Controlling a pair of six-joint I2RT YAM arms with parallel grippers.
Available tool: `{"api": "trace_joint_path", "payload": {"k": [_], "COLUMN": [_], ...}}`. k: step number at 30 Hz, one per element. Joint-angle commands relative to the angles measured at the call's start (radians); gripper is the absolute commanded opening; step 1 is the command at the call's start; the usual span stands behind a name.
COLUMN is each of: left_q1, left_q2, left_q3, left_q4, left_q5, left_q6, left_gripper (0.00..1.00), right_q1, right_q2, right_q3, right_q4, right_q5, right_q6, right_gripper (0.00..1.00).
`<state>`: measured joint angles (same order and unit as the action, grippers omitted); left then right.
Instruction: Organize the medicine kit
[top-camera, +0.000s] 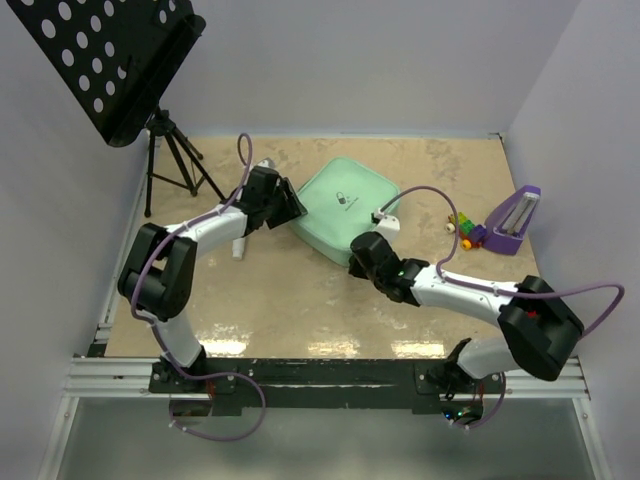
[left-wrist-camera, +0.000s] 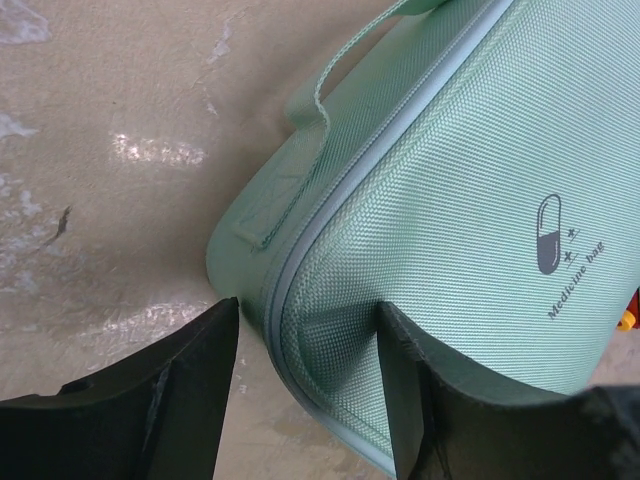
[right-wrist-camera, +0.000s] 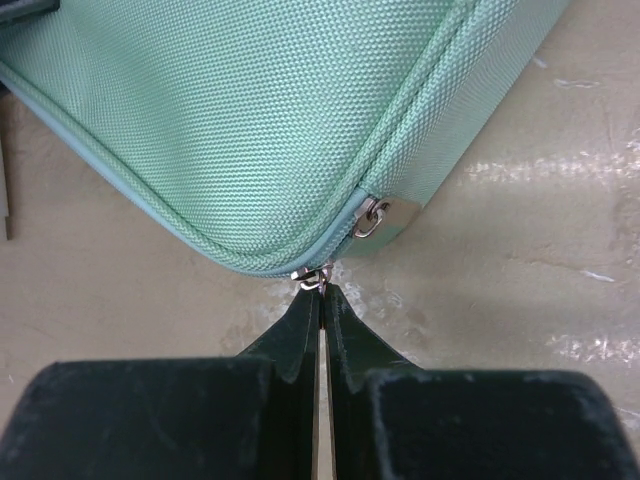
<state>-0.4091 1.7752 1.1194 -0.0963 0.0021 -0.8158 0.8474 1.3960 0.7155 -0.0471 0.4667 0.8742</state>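
The medicine kit is a pale mint-green fabric case with a capsule mark, lying zipped at mid-table. My left gripper is at its left corner. In the left wrist view that gripper straddles the kit's rounded corner. One finger dents the fabric, while the other finger stands a small gap off the side. My right gripper is at the kit's near corner. In the right wrist view it is shut on the metal zipper pull below the kit.
A black perforated music stand on a tripod stands at the back left. A purple wedge and a small colourful toy sit at the right. A carry strap runs along the kit's side. Walls close in on three sides.
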Motion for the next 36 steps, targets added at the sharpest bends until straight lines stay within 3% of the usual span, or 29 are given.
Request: {"api": "trace_joint_path", "payload": {"k": [1, 6, 13, 17, 22, 23, 30, 32, 36], "left_q1": [0.049, 0.05, 0.05, 0.049, 0.041, 0.035, -0.085, -0.102, -0.103], "left_q2": [0.082, 0.073, -0.082, -0.183, -0.341, -0.374, -0.692, -0.752, -0.799], "left_q3": [-0.029, -0.027, -0.078, -0.089, -0.122, -0.131, -0.294, -0.305, -0.282], "left_q4": [-0.114, -0.121, -0.126, -0.155, -0.18, -0.18, -0.072, -0.107, -0.242], "left_q5": [-0.209, -0.174, -0.148, -0.145, -0.162, -0.166, -0.31, -0.359, -0.453], "left_q6": [0.069, 0.075, 0.09, 0.113, 0.155, 0.168, 0.289, 0.331, 0.365], "left_gripper": [0.59, 0.64, 0.82, 0.85, 0.89, 1.0, 1.0, 1.0, 1.0], "right_q1": [-0.039, -0.045, -0.047, -0.044, -0.042, -0.044, -0.041, -0.038, -0.039], "right_q2": [-0.055, -0.025, -0.124, -0.147, -0.224, -0.242, -0.448, -0.506, -0.548], "right_q3": [-0.024, 0.015, 0.033, 0.079, 0.104, 0.105, -0.003, -0.063, -0.094], "right_q4": [-0.108, -0.111, -0.135, -0.174, -0.175, -0.171, 0.027, 0.128, 0.145], "right_q5": [0.009, -0.002, 0.032, 0.062, 0.102, 0.116, 0.148, 0.144, 0.173], "right_q6": [0.0, -0.02, -0.058, -0.089, -0.133, -0.148, -0.297, -0.337, -0.357], "right_gripper": [0.0, 0.0, 0.54, 0.72, 0.83, 0.84, 0.9, 0.93, 0.96]}}
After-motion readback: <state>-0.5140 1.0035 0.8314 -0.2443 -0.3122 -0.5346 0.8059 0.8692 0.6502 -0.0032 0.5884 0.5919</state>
